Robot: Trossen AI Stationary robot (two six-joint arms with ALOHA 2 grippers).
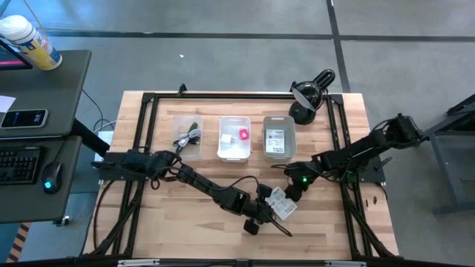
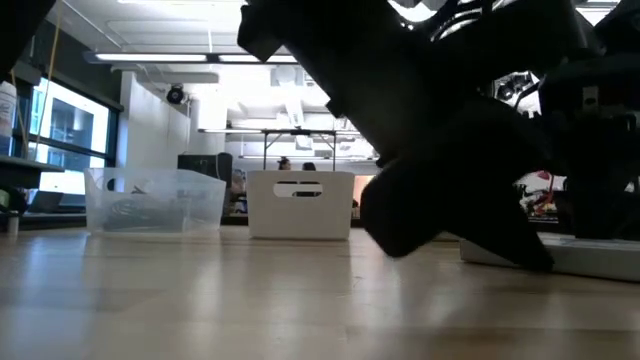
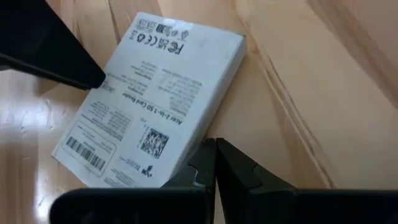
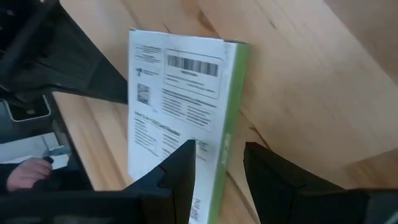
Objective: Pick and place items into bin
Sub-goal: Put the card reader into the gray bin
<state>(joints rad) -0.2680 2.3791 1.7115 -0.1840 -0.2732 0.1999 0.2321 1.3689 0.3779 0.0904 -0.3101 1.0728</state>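
Observation:
A white printed packet (image 1: 280,202) with a green side lies on the wooden table near its front edge, between both grippers. It also shows in the left wrist view (image 3: 149,93) and the right wrist view (image 4: 174,93). My left gripper (image 1: 263,212) is shut, its tips (image 3: 216,149) at the packet's long edge. My right gripper (image 1: 291,194) is open at the packet's other side, one finger (image 4: 180,165) over the printed face and the other (image 4: 267,171) beyond the green side (image 4: 227,137). The green pen and the silvery piece are out of view. My left gripper has its shut fingertips against the packet's long side edge (image 3: 202,134), about halfway along it, coming low from the table's left. My right gripper stands astride the packet's green side; a gap shows beside the outer finger. I cannot tell whether the inner finger touches the face.
Three bins stand in a row at the back: a clear one with a black cable (image 1: 188,136), a white one (image 1: 234,139) with a pink piece and a white cube, and a grey one (image 1: 278,138) with a printed card. A black lamp-like object (image 1: 308,100) stands behind them.

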